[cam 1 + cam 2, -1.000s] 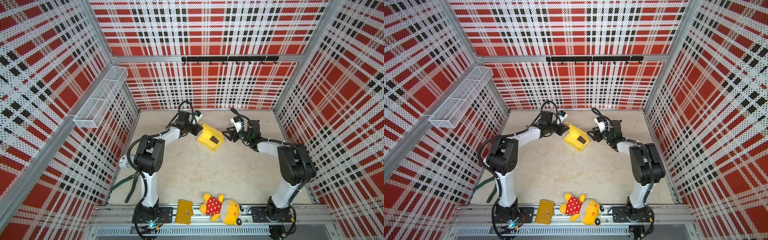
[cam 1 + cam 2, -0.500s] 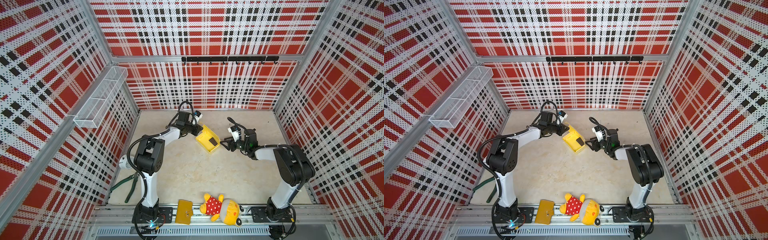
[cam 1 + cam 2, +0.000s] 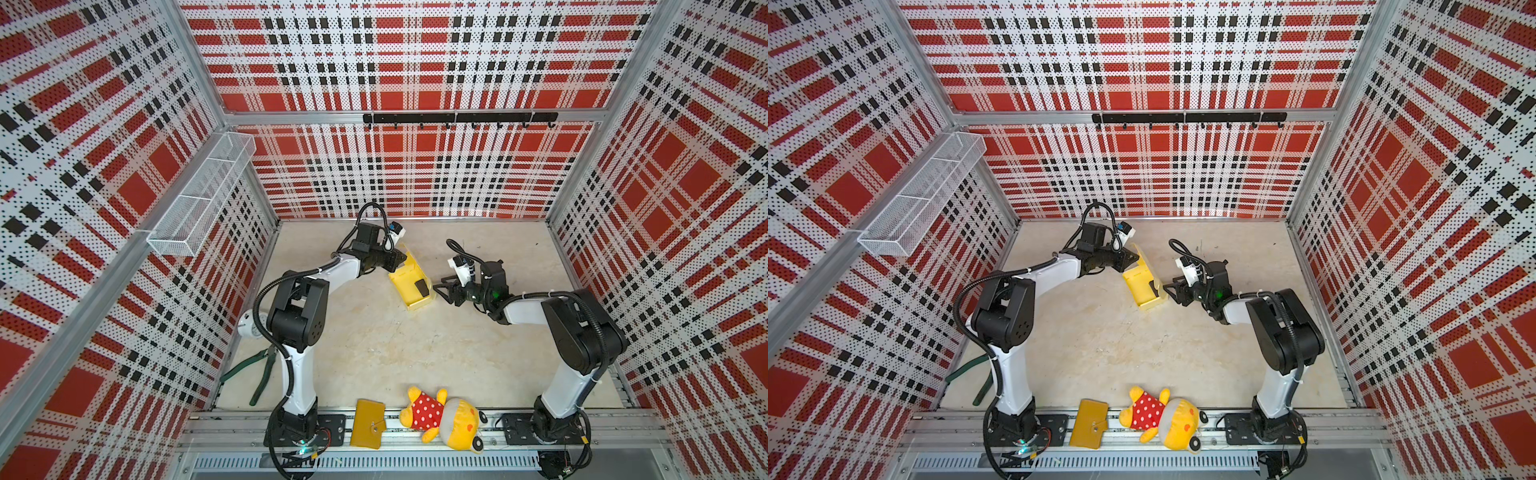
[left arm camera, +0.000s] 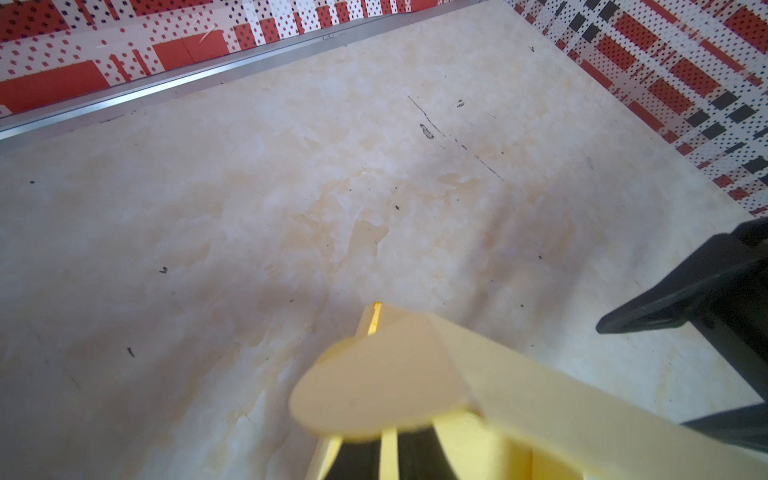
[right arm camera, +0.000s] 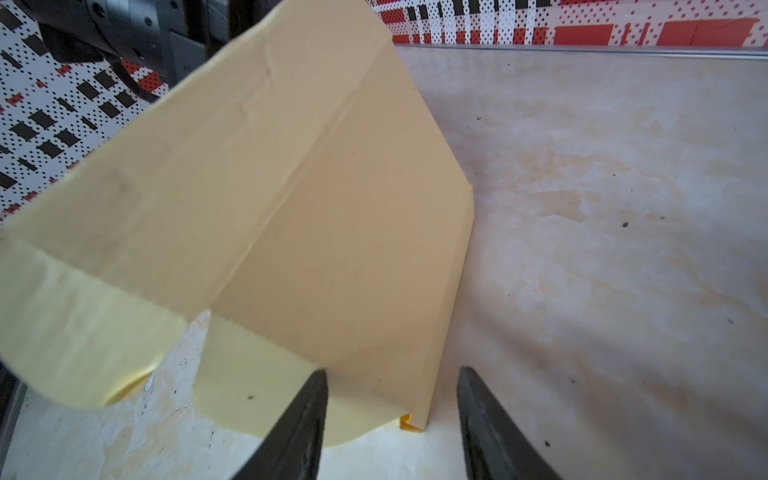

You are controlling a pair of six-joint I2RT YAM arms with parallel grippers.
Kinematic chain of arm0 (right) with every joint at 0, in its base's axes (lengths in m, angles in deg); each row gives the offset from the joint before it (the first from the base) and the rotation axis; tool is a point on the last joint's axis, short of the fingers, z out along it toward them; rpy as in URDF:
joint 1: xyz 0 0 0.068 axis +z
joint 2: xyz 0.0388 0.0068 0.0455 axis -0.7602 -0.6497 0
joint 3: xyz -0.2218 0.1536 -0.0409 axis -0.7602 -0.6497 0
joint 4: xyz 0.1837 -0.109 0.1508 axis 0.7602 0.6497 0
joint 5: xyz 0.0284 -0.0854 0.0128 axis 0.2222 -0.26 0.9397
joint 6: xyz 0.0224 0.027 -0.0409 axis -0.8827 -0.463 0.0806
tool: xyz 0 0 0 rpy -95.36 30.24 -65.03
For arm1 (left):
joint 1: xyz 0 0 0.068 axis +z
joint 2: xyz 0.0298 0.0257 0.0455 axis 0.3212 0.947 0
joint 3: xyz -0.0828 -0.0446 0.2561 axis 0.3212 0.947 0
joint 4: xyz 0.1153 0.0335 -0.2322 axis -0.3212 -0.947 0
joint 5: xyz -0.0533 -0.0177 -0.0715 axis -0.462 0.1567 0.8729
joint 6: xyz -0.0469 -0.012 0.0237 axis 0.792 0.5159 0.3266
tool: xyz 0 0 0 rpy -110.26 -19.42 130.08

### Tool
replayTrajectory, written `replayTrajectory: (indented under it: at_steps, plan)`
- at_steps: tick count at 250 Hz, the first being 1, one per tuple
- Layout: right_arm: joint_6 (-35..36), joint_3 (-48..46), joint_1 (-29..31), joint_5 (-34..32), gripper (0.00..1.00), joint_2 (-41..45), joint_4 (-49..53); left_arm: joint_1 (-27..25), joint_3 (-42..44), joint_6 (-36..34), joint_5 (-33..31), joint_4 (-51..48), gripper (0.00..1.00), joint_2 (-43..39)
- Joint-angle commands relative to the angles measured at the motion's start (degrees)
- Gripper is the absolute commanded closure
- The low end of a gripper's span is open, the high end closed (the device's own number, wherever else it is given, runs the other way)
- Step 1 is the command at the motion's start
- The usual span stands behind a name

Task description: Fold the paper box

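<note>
- The paper box point(image 3: 411, 286) is sitting toward the back middle of the surface point(image 3: 374, 357), half formed: its tray is resting on the surface while one long flap is standing up along its side
- The left gripper point(image 3: 398, 262) is clenching the box's far end near that raised flap; in the left wrist view a strip of yellow card is showing between its dark fingers point(image 4: 357, 457)
- The right gripper point(image 3: 441, 291) is hanging released just beside the box's opposite end, jaws standing apart; in the right wrist view its fingers point(image 5: 299, 428) are straddling the low corner of a side panel without pressing on it
- Judging from this, the step in hand is catching that panel or its rounded tab so it can be turned inward
- The main risk is the thin card buckling: a grasp landing across the panel instead of along its crease is likely denting the wall, not folding it
- With only one end pinned, a sideways push from the right is likely swinging the box on the smooth surface, or tearing it at the left gripper's pinch
- The loose rounded tab beside one finger is at risk of ending up outside the wall and jamming the fold
- The plush toy point(image 3: 440, 417) and the wallet point(image 3: 368, 424) are lying at the near edge, well apart from the box, so they are posing no hazard
</note>
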Motion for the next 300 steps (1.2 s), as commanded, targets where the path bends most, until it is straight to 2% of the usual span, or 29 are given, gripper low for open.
replayTrajectory:
  at_steps: [1,58,122,186,300]
  plan:
    - [-0.6,1.7,0.6,-0.8,0.47,-1.4,-5.9,-1.7,0.7,0.3,0.5,0.5,0.88,-3.8]
    - [2.1,-0.9,1.0,1.1,0.47,0.2,-3.1,-1.2,0.4,0.8,-0.2,0.0,0.88,-3.5]
    - [2.3,-5.9,3.2,0.0,0.46,2.4,-4.2,-0.6,-0.3,1.8,0.4,0.2,0.88,-2.5]
    - [1.6,-4.0,4.9,-2.9,0.45,2.3,-5.5,-0.8,0.1,1.7,0.4,0.3,0.88,-2.8]
    - [3.8,-0.1,4.9,-5.3,0.53,1.5,-3.9,-0.9,3.0,0.9,1.0,1.2,0.88,-2.9]
